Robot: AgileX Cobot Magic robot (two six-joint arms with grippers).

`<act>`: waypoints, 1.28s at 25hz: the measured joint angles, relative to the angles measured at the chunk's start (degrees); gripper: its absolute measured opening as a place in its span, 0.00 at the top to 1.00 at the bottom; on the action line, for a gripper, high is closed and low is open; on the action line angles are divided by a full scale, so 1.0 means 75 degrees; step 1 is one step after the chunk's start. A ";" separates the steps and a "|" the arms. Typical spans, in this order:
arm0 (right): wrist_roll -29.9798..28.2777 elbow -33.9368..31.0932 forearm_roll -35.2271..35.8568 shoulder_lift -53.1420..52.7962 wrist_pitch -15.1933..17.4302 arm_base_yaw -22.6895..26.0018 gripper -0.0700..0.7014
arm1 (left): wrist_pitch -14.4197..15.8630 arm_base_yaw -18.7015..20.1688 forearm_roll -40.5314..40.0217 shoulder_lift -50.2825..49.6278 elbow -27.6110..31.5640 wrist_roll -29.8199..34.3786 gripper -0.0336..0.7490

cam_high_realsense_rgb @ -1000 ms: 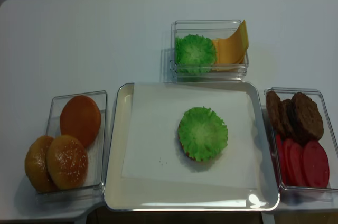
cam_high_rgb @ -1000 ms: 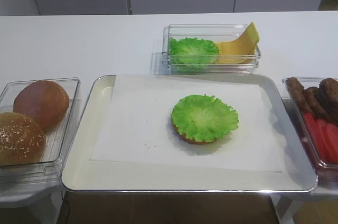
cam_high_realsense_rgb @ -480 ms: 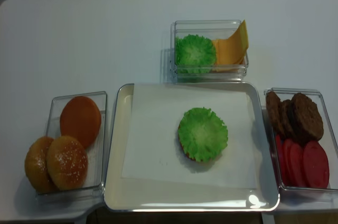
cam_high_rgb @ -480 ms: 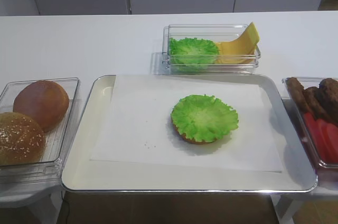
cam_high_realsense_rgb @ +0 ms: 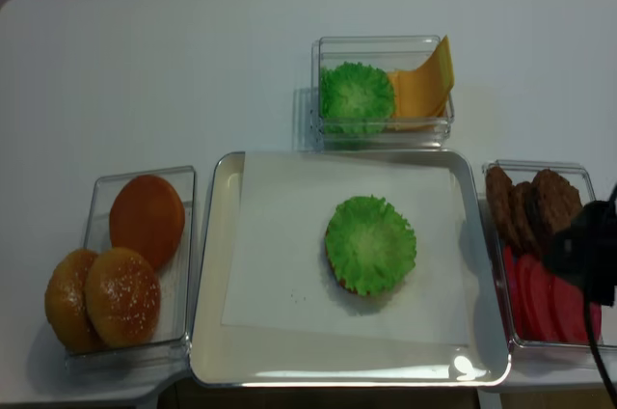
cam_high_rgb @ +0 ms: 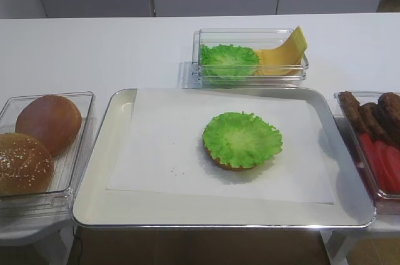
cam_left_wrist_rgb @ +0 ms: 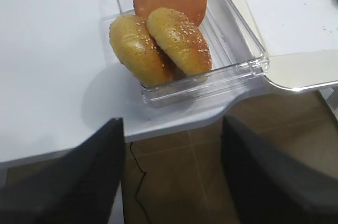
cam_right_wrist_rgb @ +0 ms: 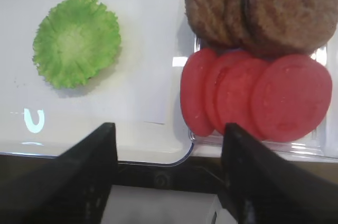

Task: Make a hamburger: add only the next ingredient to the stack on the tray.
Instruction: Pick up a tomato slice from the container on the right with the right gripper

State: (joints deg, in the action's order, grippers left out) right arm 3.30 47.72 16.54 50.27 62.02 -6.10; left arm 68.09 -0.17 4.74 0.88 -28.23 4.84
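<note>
Several red tomato slices (cam_right_wrist_rgb: 274,97) lie overlapped in a clear bin (cam_high_realsense_rgb: 501,235) right of the tray, in front of the patties. The stack (cam_high_rgb: 242,140), a bun half under a frilly lettuce leaf, sits mid-tray on white paper; the right wrist view shows the stack (cam_right_wrist_rgb: 76,42) at upper left. My right gripper (cam_right_wrist_rgb: 169,134) is open and empty, above the tray's (cam_right_wrist_rgb: 105,145) front right corner, just short of the tomatoes. Its dark arm (cam_high_realsense_rgb: 583,250) hangs over the tomato bin. My left gripper (cam_left_wrist_rgb: 171,123) is open and empty over the floor, off the table's front edge.
Brown patties (cam_right_wrist_rgb: 253,7) share the tomato bin. A clear bin (cam_high_rgb: 250,59) behind the tray holds a lone lettuce leaf and a cheese slice (cam_high_rgb: 284,55). A bin on the left holds bun halves (cam_left_wrist_rgb: 163,34). The tray's silver rim (cam_high_rgb: 94,171) reaches the table's front edge.
My right arm has come into the realsense view at the right edge, over the tomato and patty bin. Nothing on the table has moved.
</note>
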 joint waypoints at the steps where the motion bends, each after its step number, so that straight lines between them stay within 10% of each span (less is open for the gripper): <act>1: 0.0034 0.0006 0.0017 0.0134 0.0000 0.0000 0.30 | 0.0000 0.0000 0.0000 0.0000 0.0000 0.0000 0.41; 32: 0.1092 0.0153 -0.1617 0.3465 -0.1329 -0.1366 0.51 | 0.0000 0.0000 0.0000 0.0000 0.0000 0.0000 0.41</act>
State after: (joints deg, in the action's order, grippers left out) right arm 11.49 48.86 4.41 76.26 52.06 -16.34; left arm 68.09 -0.17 4.74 0.88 -28.23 4.84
